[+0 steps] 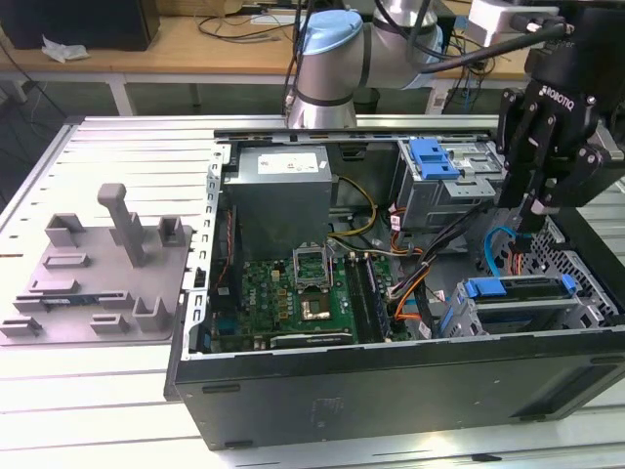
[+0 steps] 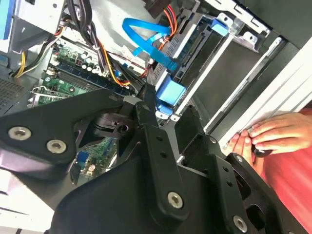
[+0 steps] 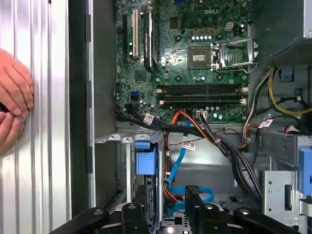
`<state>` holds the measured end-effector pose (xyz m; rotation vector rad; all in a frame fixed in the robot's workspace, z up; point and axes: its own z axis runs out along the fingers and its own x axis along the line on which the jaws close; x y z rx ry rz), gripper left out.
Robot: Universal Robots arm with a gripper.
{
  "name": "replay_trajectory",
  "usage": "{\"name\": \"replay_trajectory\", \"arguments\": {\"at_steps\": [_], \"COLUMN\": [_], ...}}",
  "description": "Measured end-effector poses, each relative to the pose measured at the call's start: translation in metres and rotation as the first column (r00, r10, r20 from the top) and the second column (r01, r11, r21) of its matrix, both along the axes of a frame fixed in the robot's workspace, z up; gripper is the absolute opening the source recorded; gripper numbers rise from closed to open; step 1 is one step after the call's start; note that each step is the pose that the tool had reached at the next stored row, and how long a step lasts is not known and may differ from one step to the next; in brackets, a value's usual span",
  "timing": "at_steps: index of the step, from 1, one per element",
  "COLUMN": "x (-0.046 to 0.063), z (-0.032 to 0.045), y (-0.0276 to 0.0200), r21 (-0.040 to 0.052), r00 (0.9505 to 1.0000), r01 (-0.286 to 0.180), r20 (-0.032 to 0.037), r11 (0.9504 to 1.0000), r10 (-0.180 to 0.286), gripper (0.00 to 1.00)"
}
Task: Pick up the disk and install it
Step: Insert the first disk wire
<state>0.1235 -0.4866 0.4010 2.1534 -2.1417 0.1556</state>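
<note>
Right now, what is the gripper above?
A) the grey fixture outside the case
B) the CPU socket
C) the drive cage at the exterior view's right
C: the gripper hangs just above the drive cage holding the blue-railed disk, at the exterior view's right.

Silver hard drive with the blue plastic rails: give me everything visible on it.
The silver-metal disk with blue plastic rails sits slotted in the grey metal drive cage in a corner of the open computer case, at the exterior view's right. A blue rail runs along its upper edge, grey metal side below. A light-blue flat cable loops just above it. The black gripper hangs over the disk, apart from it. In the first wrist view its blue rail end stands beside orange and black wires.
</note>
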Motion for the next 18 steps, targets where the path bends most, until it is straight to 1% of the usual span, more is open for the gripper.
{"name": "replay_trajectory", "arguments": {"at_steps": [2,3,4,5,6,8,9,11,12,16,18], "x": [0.002,0.004,0.005,0.007,0.009,0.015,0.02,0.026,0.031,0.043,0.051], "z": [0.0,0.0,0.0,0.0001,0.0,-0.0001,-0.0003,-0.0003,-0.0006,-0.0013,-0.0021], "y": [0.0042,0.0074,0.0098,0.0134,0.0163,0.0205,0.0224,0.024,0.0255,0.0278,0.0298], "r21": [-0.0165,-0.0271,-0.0344,-0.045,-0.0533,-0.0668,-0.0733,-0.0785,-0.0816,-0.0864,-0.0875], "r00": [1.0,1.0,1.0,1.0,1.0,1.0,1.0,1.0,0.9999,0.9999,0.9995], "r01": [0.0,0.0,0.0,0.0,0.0,0.0,0.001,0.003,0.005,0.011,0.028], "r20": [-0.0014,-0.0027,-0.0035,-0.0049,-0.006,-0.0076,-0.0083,-0.0087,-0.009,-0.0093,-0.0092], "r11": [0.9999,0.9996,0.9994,0.999,0.9986,0.9978,0.9973,0.9969,0.9967,0.9962,0.9958], "r10": [0.0,0.0,0.0,0.0,0.0,0.0,-0.002,-0.004,-0.005,-0.012,-0.029], "gripper": [0.44,0.44,0.44,0.44,0.44,0.44,0.44,0.44,0.44,0.44,0.44]}}
